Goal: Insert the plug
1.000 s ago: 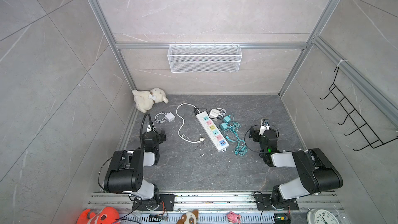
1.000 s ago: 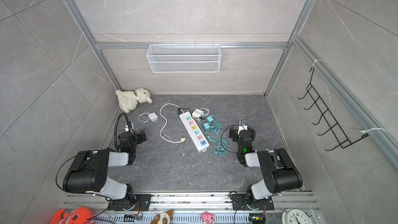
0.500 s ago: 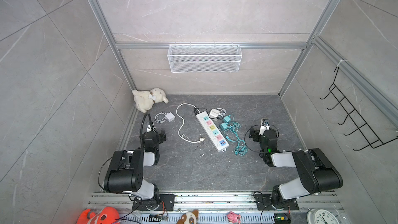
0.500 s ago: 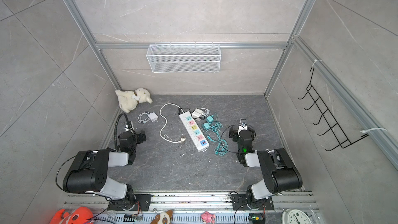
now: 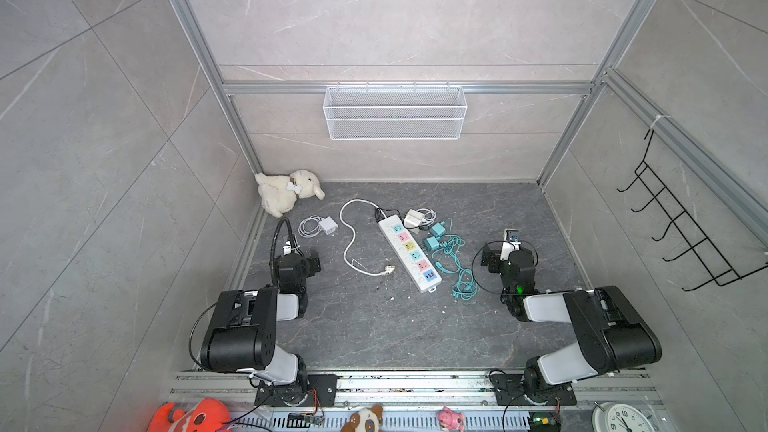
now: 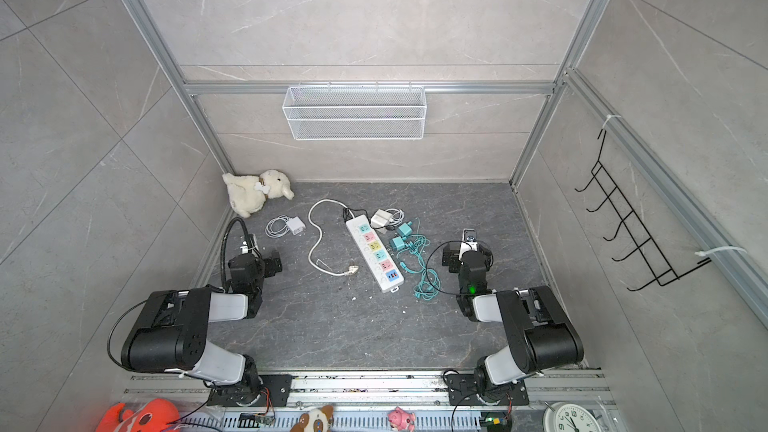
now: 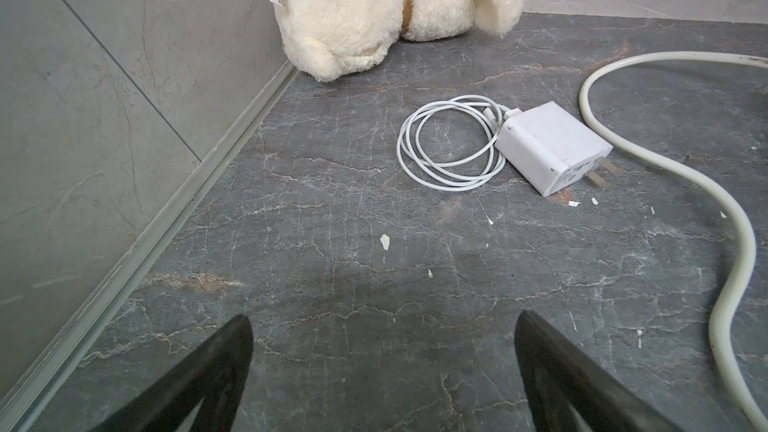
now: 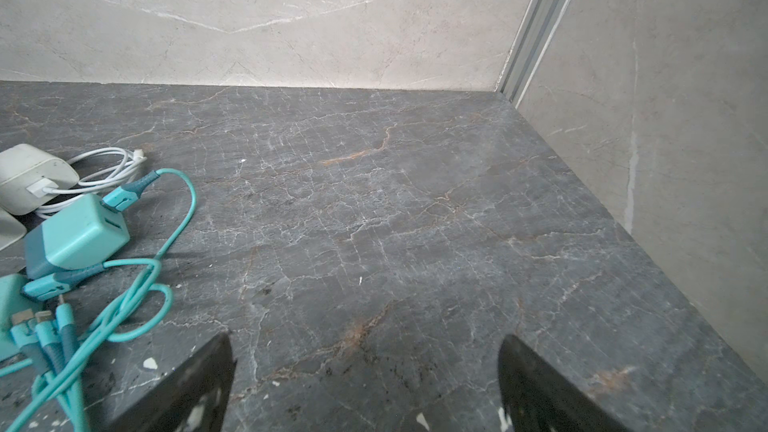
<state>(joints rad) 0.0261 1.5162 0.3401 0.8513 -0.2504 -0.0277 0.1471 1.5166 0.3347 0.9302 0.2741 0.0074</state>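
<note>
Left and right jaws stand spread, empty. The white plug (image 7: 552,147) lies on the tabletop (image 7: 332,284) beyond the left jaws, slightly right, left of the power strip (image 5: 409,253).

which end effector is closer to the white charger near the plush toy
Left. The left end effector faces the white charger from close by; the right end effector is beyond the power strip, on the far side.

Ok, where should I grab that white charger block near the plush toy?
Probably pinch the white charger block across its flat side faces from above: it lies flat, prongs sticking out one end and the coiled cable at the other, so both stay clear.
</note>
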